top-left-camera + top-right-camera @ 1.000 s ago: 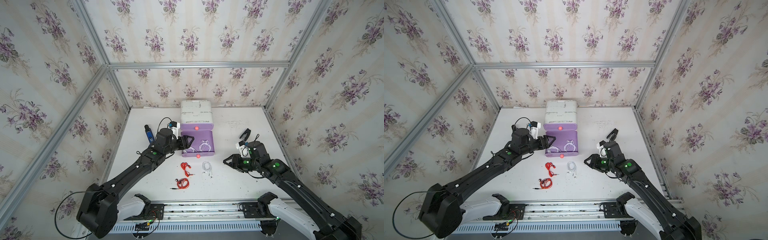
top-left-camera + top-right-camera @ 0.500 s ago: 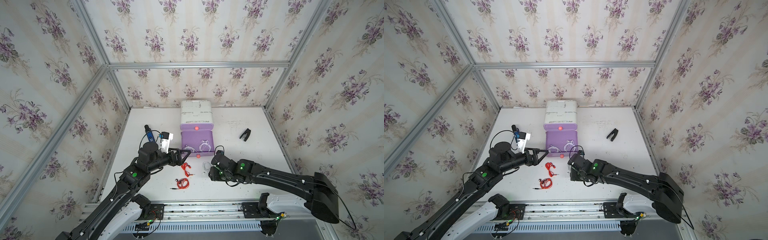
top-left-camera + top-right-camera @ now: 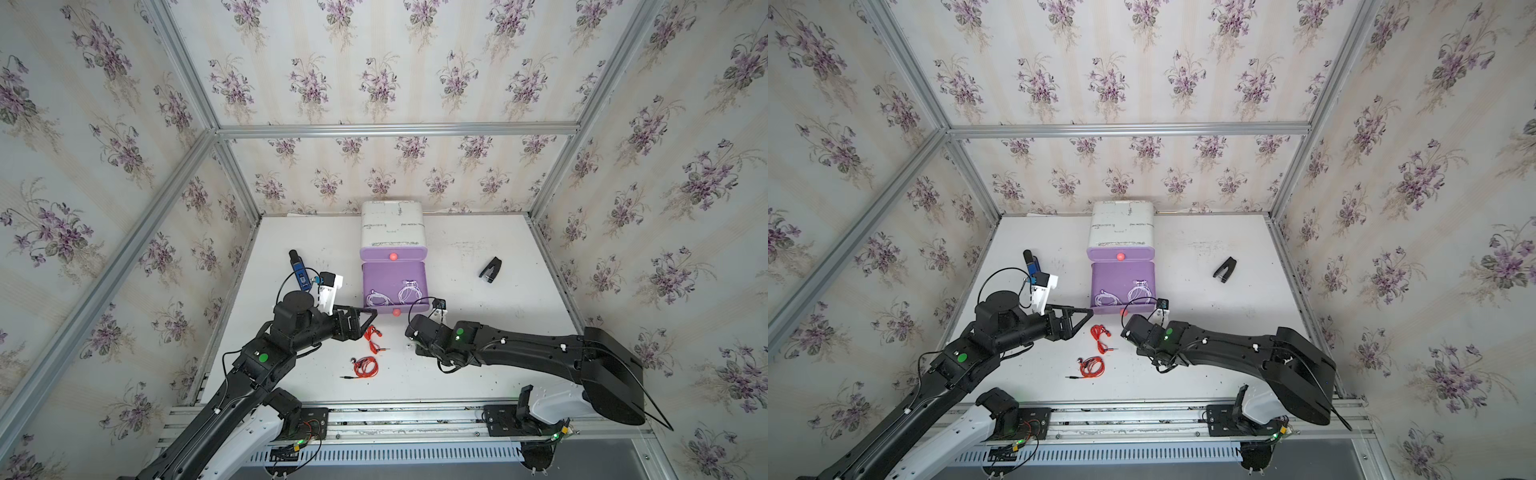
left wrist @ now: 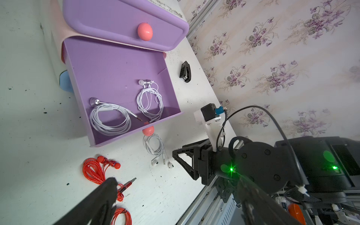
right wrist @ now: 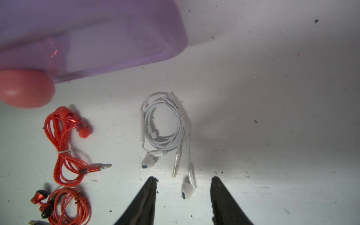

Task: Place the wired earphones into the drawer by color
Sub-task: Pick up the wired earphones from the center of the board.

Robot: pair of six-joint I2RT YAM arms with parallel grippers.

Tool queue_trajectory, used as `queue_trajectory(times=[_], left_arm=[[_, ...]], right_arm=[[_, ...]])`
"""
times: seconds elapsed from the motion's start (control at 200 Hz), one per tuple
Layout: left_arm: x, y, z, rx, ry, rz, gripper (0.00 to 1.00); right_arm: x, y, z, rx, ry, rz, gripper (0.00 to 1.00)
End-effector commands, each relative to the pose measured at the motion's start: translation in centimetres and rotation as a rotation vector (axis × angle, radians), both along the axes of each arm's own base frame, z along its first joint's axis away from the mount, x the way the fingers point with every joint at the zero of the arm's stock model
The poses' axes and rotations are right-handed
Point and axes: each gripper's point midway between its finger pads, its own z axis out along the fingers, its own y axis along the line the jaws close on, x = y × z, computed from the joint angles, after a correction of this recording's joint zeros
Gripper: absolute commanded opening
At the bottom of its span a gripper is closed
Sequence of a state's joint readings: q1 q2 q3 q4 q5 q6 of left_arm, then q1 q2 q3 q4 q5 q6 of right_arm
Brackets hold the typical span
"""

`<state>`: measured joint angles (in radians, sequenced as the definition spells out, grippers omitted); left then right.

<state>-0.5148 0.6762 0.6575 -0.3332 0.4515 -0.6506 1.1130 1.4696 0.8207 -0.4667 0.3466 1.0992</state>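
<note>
White earphones (image 5: 165, 124) lie right before the open right fingers (image 5: 146, 196) — one bud (image 5: 187, 190) between them; left fingers (image 4: 101, 196) open, farther off.

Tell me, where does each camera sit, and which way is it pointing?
Top views: side by side, high at the front, looking down on the table, purple drawer, left arm and right arm.
Left wrist: on the left arm, looking over the drawer and red earphones toward the right arm; its left fingers show.
Right wrist: on the right arm, looking down at loose white earphones; its right fingers stand apart, empty.
Shared: both wrist views show red earphones, loose white earphones, drawer front.
</note>
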Motion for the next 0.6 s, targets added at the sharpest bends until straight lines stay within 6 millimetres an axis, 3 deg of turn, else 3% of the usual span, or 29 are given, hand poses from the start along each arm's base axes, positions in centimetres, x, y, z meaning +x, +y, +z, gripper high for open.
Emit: queue_trajectory(times=[0.0,0.595], left_arm=[[0.0,0.2,-0.2,0.012,-0.013,0.004,0.98],[0.0,0.7,-1.0,0.036,-0.003,0.026,0.98]], right_arm=[[1.1,0.9,-0.2,0.027,-0.033,-0.016,0.47],[2.6,1.2,-2.9,-0.016,0.007,-0.001,0.41]])
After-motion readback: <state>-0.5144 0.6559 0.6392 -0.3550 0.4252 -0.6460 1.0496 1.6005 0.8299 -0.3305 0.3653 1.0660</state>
